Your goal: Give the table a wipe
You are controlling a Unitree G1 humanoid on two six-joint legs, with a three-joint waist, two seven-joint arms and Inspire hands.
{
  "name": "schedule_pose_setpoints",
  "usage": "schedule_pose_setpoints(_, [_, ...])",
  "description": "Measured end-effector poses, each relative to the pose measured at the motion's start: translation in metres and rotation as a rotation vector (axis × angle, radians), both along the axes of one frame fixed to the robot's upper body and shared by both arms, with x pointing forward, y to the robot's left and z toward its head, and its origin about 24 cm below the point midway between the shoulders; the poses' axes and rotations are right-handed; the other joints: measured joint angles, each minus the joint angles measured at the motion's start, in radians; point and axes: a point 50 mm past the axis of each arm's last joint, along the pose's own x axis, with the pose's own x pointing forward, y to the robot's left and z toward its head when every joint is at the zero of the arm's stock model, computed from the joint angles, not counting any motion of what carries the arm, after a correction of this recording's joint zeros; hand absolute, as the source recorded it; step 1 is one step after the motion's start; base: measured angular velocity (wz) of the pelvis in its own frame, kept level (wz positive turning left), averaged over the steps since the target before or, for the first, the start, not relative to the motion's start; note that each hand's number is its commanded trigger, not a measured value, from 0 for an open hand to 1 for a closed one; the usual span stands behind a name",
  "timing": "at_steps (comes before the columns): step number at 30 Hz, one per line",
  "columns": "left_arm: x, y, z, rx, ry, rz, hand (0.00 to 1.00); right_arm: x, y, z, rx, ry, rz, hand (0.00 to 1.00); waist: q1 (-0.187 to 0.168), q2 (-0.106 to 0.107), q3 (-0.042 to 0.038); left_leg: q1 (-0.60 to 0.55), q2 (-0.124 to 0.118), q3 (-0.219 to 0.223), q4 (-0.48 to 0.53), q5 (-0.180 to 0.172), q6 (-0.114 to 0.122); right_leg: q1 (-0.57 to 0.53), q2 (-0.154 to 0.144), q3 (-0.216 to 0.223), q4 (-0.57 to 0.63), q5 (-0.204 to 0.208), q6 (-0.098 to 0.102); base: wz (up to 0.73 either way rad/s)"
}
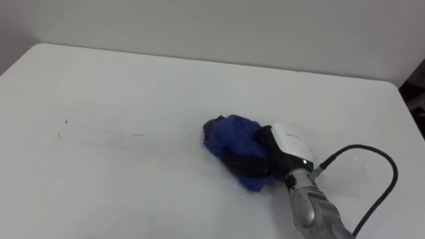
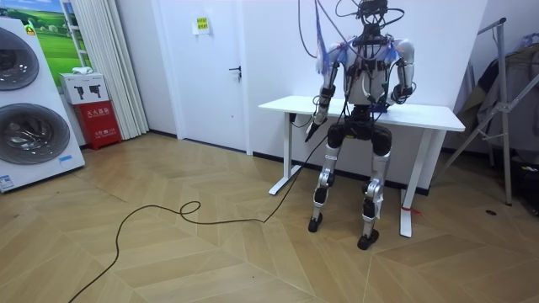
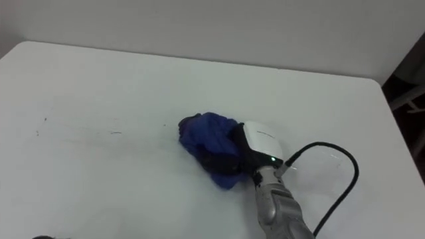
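The right robot hand [image 1: 287, 147] is clamping the blue cloth [image 1: 232, 136] on the worktop [image 1: 133, 73] but starting to open, with faint marks [image 1: 136, 135] left of it.

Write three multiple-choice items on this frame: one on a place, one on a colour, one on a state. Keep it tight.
1. Where are the faint dark marks on the table relative to the cloth?
A. To the robot's left of it
B. To the robot's right of it
C. On top of it

2. What colour is the cloth?
A. Red
B. Blue
C. Yellow

3. What is the right hand doing?
A. Raised above the table, open
B. Resting on the table, curled round the cloth
C. Hanging at the robot's side

Answers:
1. A, the marks sit on bare tabletop left of the cloth.
2. B, the bunched cloth is deep blue.
3. B, its dark fingers wrap the cloth on the tabletop.
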Motion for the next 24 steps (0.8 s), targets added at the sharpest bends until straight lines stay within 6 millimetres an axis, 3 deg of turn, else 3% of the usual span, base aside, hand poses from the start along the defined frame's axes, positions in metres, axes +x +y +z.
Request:
schedule_pose_setpoints(6, [0.005, 0.008, 0.006, -0.003, -0.044, 0.007, 0.0, -0.003, -0.023, 0.013, -0.005, -0.012, -0.047, 0.0, -0.034, 0.007, 0.0039, 0.0, 0.001, 0.025, -0.005, 0.0, 0.0, -0.018, -0.001, 0.028, 0.015, -0.001, 0.002, -0.12])
schedule_pose_setpoints(10, [0.001, 0.012, 0.008, -0.003, -0.04, -0.007, 0.0, -0.001, -0.052, 0.023, -0.047, -0.02, -0.147, 0.0, -0.049, 0.006, 0.003, -0.001, 0.001, 0.041, -0.013, 0.0, 0.001, -0.033, 0.0, 0.044, 0.019, -0.001, 0.002, -0.12])
schedule_pose_setpoints(11, [-0.001, 0.012, 0.007, -0.007, -0.035, -0.009, 0.0, -0.001, -0.06, 0.03, -0.063, -0.04, -0.169, 0.0, -0.051, 0.012, 0.0074, 0.0, 0.001, 0.046, -0.014, 0.0, 0.001, -0.035, 0.0, 0.051, 0.02, -0.001, 0.001, -0.12])
schedule_pose_setpoints(13, [-0.007, 0.015, 0.006, -0.016, -0.022, 0.004, 0.0, 0.001, -0.069, 0.039, -0.072, -0.071, -0.201, 0.0, -0.067, 0.014, 0.0088, 0.001, 0.001, 0.05, -0.014, 0.0, 0.001, -0.036, 0.0, 0.057, 0.021, -0.001, 0.001, -0.03])
schedule_pose_setpoints(24, [-0.025, 0.036, 0.015, 0.001, -0.047, 0.087, 0.0, -0.009, -0.125, 0.062, -0.088, -0.146, -0.43, 0.0, -0.116, -0.02, 0.0098, 0.013, 0.001, 0.083, -0.014, 0.0, 0.002, -0.042, -0.001, 0.082, 0.019, -0.001, 0.002, -0.05])
